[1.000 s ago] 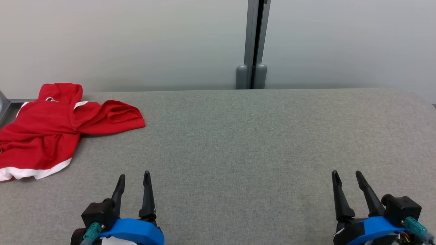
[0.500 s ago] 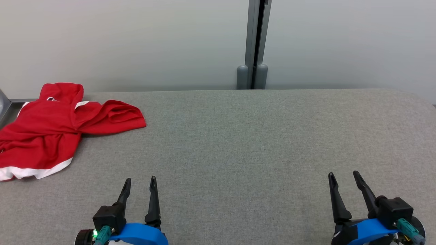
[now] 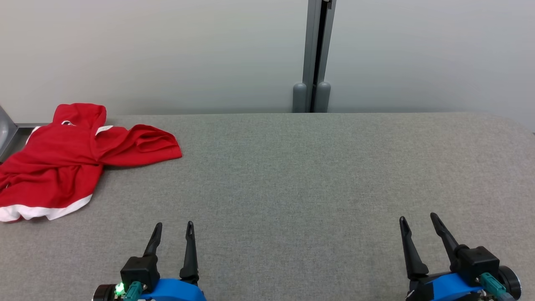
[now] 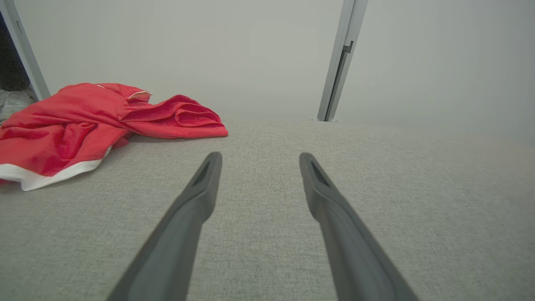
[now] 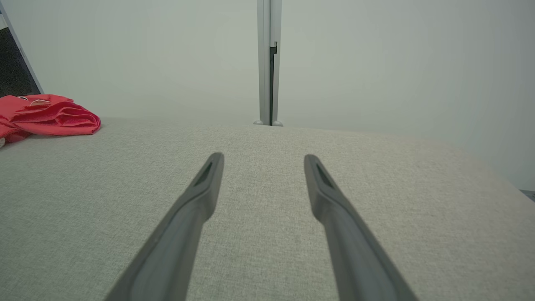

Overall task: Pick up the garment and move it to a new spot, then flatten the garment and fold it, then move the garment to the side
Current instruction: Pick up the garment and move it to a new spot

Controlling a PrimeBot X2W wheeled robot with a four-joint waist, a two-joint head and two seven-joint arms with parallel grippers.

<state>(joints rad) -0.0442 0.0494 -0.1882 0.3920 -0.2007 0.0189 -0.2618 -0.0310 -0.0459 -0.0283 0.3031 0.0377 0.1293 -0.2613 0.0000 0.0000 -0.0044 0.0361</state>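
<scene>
Nearest, the left gripper [image 3: 174, 225] and the right gripper [image 3: 417, 217] hover low over the grey fabric tabletop [image 3: 292, 175], well apart from each other. Each has its two dark fingers spread, with nothing between them. Ahead and to the left of the left gripper, clear of its fingertips, the crumpled red garment [image 3: 58, 167] with white trim lies near the table's far left corner. Beyond it stand the pale wall [image 3: 167, 50] and a grey post [image 3: 314, 50].

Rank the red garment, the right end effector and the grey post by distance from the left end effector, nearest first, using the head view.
1. Red garment, ahead-left on the table.
2. Right end effector, level with it, far right.
3. Grey post, beyond the table's far edge.
</scene>
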